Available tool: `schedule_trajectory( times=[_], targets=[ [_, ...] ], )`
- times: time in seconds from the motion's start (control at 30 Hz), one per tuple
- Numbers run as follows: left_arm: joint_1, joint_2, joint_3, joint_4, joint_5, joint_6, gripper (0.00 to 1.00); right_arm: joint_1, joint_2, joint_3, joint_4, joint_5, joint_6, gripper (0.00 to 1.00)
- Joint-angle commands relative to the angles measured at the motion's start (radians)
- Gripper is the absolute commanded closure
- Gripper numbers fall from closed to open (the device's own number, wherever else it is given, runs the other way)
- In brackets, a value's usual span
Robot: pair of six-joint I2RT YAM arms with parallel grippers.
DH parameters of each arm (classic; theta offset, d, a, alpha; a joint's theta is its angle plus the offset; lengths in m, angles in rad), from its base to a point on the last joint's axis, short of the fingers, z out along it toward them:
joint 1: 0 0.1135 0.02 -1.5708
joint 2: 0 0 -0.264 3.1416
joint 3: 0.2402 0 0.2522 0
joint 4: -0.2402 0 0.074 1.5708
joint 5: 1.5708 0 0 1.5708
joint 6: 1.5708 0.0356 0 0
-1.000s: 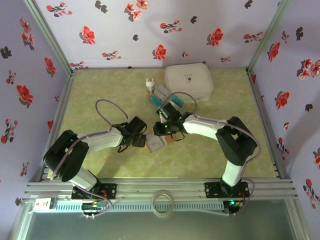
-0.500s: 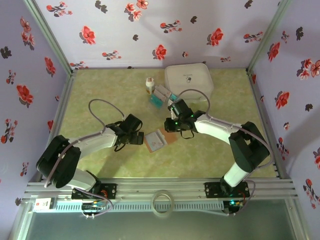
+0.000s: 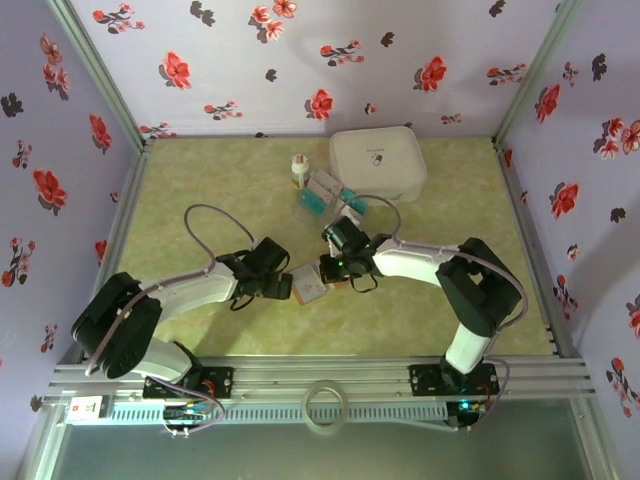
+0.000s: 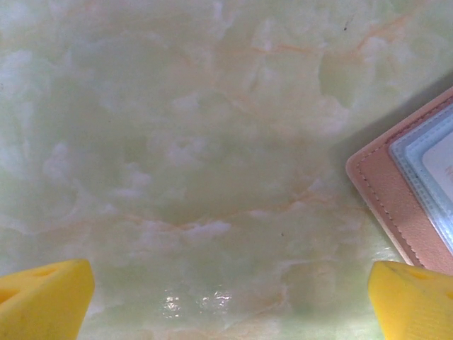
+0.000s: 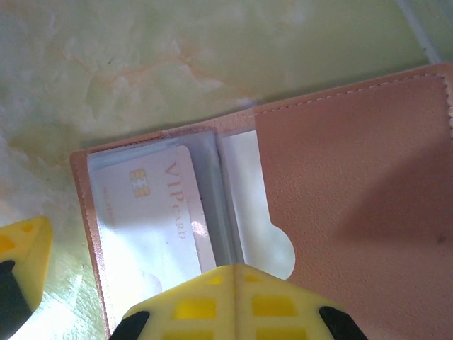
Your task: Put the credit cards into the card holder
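- Reddish-brown leather-like material makes up the card holder (image 3: pixel 312 284), which lies open on the green marbled table (image 3: pixel 200 190), near the middle and between the two arms.
- In the top view the left end effector (image 3: pixel 284 287) is seen just left of the holder, and the right end effector (image 3: pixel 336 268) over its right half.
- The loose credit cards (image 3: pixel 325 192), teal and white, are seen in the top view farther back. They lie well apart from the holder, beside a small white bottle (image 3: pixel 298 170) and at the near left corner of a white zip case (image 3: pixel 378 163).
- In the left wrist view the left end effector (image 4: pixel 226 304) is shown spread wide above bare table, with a stitched corner of the card holder (image 4: pixel 389 205) at the right edge, clear of both yellow fingertips (image 4: pixel 42 301).
- In the right wrist view the inside of the card holder (image 5: pixel 354 177) is shown. A white VIP card (image 5: pixel 152 205) sits in a clear sleeve on the left, with a plain flap on the right.
- The right end effector (image 5: pixel 236 301) is pressed together, its tip over the sleeve edge. Whether anything is pinched cannot be told.
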State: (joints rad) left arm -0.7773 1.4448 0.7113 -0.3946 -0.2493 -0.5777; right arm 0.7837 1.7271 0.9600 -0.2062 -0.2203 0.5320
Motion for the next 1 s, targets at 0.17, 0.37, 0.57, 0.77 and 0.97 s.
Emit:
schedule_trajectory(
  times=[0.17, 0.37, 0.57, 0.77, 0.97],
  targets=[
    [-0.010, 0.048, -0.007, 0.001, 0.003, -0.013, 0.00, 0.008, 0.025, 0.012, 0.016, 0.016, 0.015, 1.00],
    [-0.011, 0.056, -0.008, 0.011, 0.003, -0.013, 0.00, 0.019, 0.041, 0.011, 0.018, 0.016, 0.019, 1.00],
    [-0.012, 0.061, -0.010, 0.014, 0.004, -0.009, 0.00, 0.038, 0.048, 0.013, 0.027, 0.009, 0.030, 1.00],
    [-0.012, 0.064, -0.012, 0.020, 0.002, -0.010, 0.00, 0.054, 0.057, 0.016, 0.039, 0.000, 0.043, 1.00],
    [-0.011, 0.070, -0.012, 0.024, 0.002, -0.004, 0.00, 0.076, 0.079, 0.028, 0.066, -0.026, 0.068, 1.00]
  ],
)
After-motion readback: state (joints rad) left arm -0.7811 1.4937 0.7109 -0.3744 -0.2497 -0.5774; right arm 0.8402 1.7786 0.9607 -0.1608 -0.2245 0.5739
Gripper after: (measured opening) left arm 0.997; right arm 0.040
